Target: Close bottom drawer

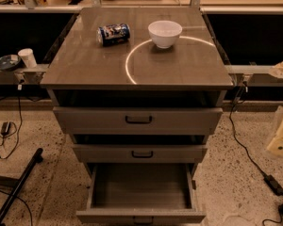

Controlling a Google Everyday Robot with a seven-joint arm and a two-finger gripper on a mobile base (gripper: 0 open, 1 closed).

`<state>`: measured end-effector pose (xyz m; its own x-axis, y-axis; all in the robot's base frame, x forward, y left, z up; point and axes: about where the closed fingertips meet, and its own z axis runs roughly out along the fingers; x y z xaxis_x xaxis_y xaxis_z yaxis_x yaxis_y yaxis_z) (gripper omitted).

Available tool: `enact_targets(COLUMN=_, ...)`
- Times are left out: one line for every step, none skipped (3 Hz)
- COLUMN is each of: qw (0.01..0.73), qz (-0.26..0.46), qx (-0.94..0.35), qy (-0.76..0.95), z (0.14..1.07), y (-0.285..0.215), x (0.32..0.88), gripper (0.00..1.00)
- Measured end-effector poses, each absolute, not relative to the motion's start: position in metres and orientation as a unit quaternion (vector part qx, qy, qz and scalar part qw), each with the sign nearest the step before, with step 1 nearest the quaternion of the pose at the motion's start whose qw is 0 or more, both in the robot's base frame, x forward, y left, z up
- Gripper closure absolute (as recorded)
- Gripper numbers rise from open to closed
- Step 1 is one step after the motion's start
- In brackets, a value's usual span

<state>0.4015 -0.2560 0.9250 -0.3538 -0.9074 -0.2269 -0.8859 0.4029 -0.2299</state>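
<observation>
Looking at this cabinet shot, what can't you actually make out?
Camera view:
- gripper: at the right edge beside the cabinet, mostly cut off by the frame.
- bottom drawer: open, its front handle cropped by the lower edge.
- can: label too small to read.
- top drawer: inside hidden under the cabinet top.

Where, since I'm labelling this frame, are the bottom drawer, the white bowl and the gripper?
bottom drawer (140, 189): camera view, on its bare inside floor.
white bowl (165, 33): camera view, on its outer wall.
gripper (281, 136): camera view, on its cream body at the right edge.
</observation>
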Motion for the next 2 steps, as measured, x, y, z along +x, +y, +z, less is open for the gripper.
enact_targets(qw=0.147, qz=-0.029, qx=-0.529, qy=0.835, z=0.903, y=-0.27, x=0.394, gripper=0.0)
enact_targets(qw=0.138, qz=-0.024, qx=-0.515, qy=0.846, z=0.888, y=-0.28, x=0.387, gripper=0.0)
